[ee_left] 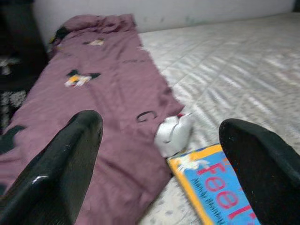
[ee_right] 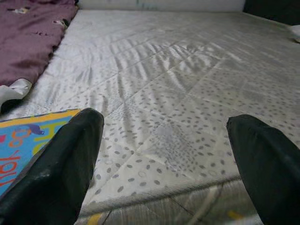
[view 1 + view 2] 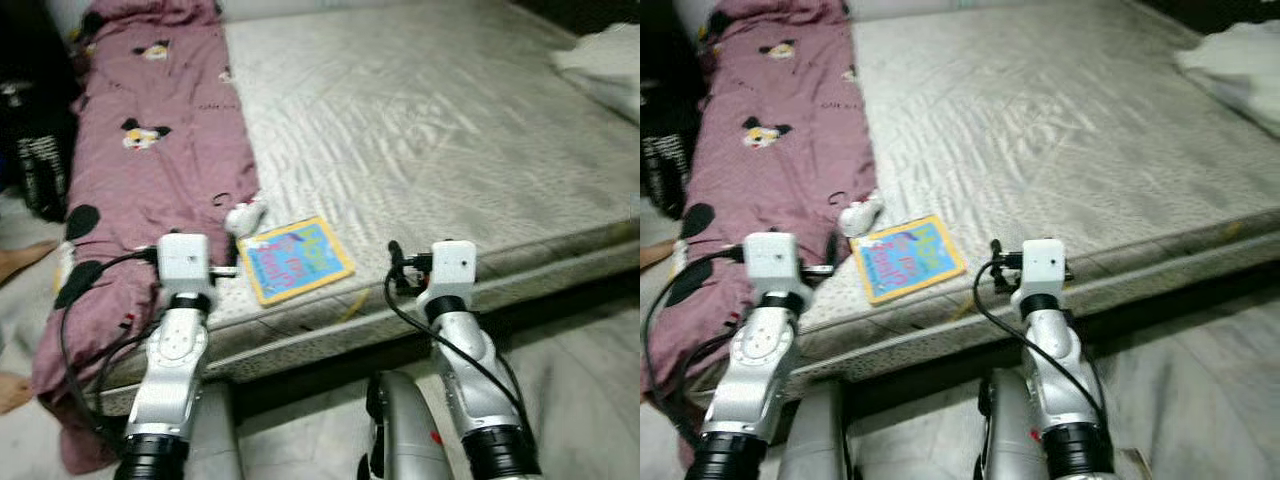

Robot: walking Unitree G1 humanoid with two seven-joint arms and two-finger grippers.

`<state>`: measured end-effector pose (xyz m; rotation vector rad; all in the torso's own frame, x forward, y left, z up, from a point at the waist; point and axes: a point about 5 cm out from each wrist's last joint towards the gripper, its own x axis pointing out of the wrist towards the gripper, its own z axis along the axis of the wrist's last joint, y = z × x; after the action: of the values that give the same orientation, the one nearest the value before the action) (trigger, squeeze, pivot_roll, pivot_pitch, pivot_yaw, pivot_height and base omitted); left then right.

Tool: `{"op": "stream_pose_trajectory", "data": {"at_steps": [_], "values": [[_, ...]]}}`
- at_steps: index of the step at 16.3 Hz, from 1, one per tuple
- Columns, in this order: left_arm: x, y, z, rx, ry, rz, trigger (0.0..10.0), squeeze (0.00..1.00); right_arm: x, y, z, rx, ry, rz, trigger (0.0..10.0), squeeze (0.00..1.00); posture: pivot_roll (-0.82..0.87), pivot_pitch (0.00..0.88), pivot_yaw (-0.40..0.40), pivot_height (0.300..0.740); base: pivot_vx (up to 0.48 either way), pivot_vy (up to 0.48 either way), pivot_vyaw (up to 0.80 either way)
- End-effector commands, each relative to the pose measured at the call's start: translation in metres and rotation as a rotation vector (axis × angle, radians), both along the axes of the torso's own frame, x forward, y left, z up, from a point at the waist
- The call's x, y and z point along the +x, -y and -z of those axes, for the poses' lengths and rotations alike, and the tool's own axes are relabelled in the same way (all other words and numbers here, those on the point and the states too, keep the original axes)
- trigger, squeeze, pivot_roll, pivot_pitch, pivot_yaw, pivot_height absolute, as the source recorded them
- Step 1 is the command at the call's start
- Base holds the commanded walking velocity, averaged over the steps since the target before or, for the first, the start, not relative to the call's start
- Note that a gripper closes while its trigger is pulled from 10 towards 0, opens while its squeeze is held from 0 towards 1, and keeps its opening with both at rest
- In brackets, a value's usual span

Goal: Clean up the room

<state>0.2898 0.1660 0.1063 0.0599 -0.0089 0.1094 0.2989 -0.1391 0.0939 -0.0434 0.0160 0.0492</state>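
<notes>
I have both arms raised at the near edge of the mattress (image 3: 420, 120), and the book (image 3: 296, 260), yellow-bordered with a blue cover, lies flat near that edge, at about 3 o'clock from my left gripper (image 1: 164, 154) and 10 o'clock from my right gripper (image 2: 164, 154). Both grippers hang spread wide with nothing between their fingers. Just beyond the book's far corner, at its 11 o'clock, sits a small white item (image 3: 246, 215), right at the hem of the mauve cartoon-print blanket (image 3: 150, 150) that runs down the left side of the bed and spills over the edge. My worry is the book itself: it lies flush on a soft quilted surface, so fingertips may slide over the cover or push it along instead of getting under a side. Coming in from the left, I could also snag the blanket hem or knock the white item. I cannot tell what that white item is; it is blurred. A pale bundle (image 3: 605, 60) at 2 o'clock is cut off by the frame, and dark shapes beside the bed at 10 o'clock are too dim to identify.
</notes>
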Motion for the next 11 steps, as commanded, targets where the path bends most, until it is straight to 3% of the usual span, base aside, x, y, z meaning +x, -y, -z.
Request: {"op": "stream_pose_trajectory", "data": {"at_steps": [1,2,6,7,8,11], "values": [[0.001,-0.003,0.003,-0.012,-0.028,-0.006,10.0,0.0,-0.001,-0.004,0.0,0.02,0.001,-0.016,10.0,0.0,0.04,0.07,0.014,0.53,0.0,0.0,0.0],[0.001,0.001,0.001,-0.073,0.012,0.081,10.0,0.0,-0.002,-0.003,-0.002,0.017,0.008,-0.022,10.0,0.0,0.03,0.073,0.011,0.515,0.0,0.0,0.0],[0.016,0.002,0.011,-0.161,-0.036,-0.032,10.0,0.0,-0.007,0.017,-0.006,-0.046,0.009,0.014,10.0,0.0,-0.02,0.082,0.005,0.495,0.0,0.0,0.0],[0.018,0.007,0.014,-0.224,-0.049,-0.02,10.0,0.0,-0.009,0.022,-0.006,-0.052,0.007,0.022,10.0,0.0,-0.04,0.089,0.002,0.495,0.0,0.0,0.0],[0.02,0.015,0.016,-0.345,-0.065,0.038,10.0,0.0,-0.011,0.029,-0.007,-0.063,0.006,0.028,10.0,0.0,-0.06,0.096,-0.001,0.495,0.0,0.0,0.0],[0.024,0.025,0.026,-0.418,-0.119,0.035,10.0,0.0,-0.022,0.04,-0.01,-0.079,0.009,0.028,10.0,0.0,-0.09,0.113,-0.016,0.48,0.0,0.0,0.0]]}}
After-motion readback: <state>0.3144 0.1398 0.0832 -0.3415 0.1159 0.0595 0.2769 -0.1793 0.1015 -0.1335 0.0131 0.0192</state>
